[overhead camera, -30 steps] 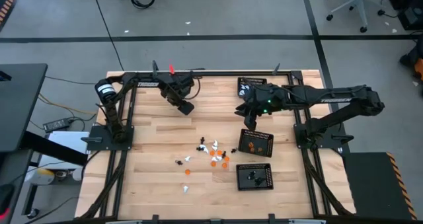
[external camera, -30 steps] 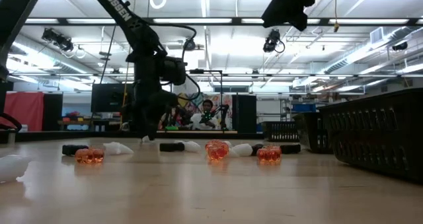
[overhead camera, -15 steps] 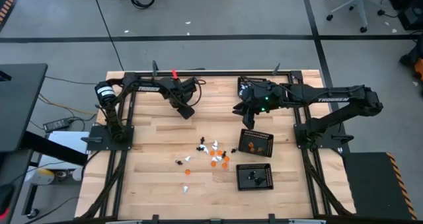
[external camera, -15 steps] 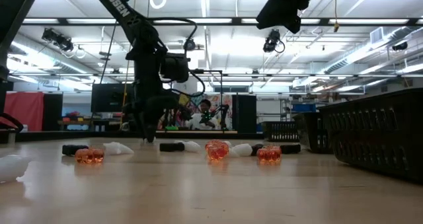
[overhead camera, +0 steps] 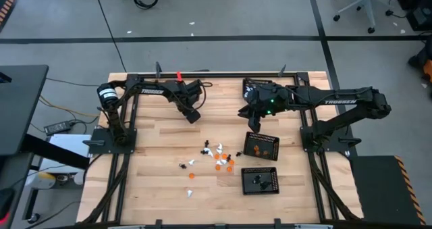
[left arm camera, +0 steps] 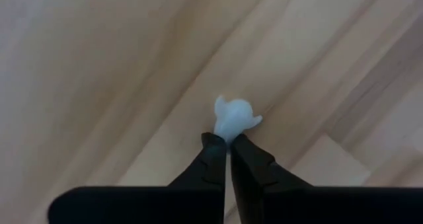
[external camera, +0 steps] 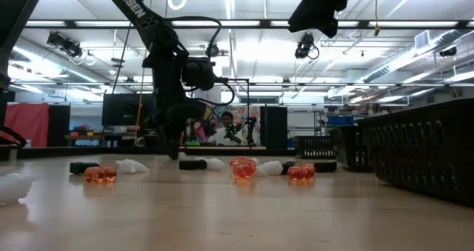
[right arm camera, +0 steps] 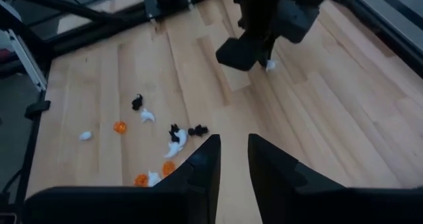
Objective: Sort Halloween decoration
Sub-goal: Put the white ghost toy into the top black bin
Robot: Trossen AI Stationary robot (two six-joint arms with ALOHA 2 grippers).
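Note:
The Halloween decoration is a scatter of tiny white, orange and black figures lying on the wooden table's middle. They also show in the right wrist view and the low view. One white figure lies apart, toward the far left. My left gripper points straight down at it and is shut on it. My right gripper hangs high over the table's right half. It is open, with nothing between its fingers. My left gripper pinches the white figure's near end between its two fingertips, which come from above and point down. Most of the figure sticks out past the tips. Whether it rests on the wood or is just off it, I cannot tell.
Three black mesh trays stand on the right. One holds orange figures and one nearer holds black ones. The third is at the far edge under the right arm. A person shows beyond the table.
My left gripper has gone a little toward the table's right edge, sunk slightly and shut on the lone white figure. My right gripper has kept still.

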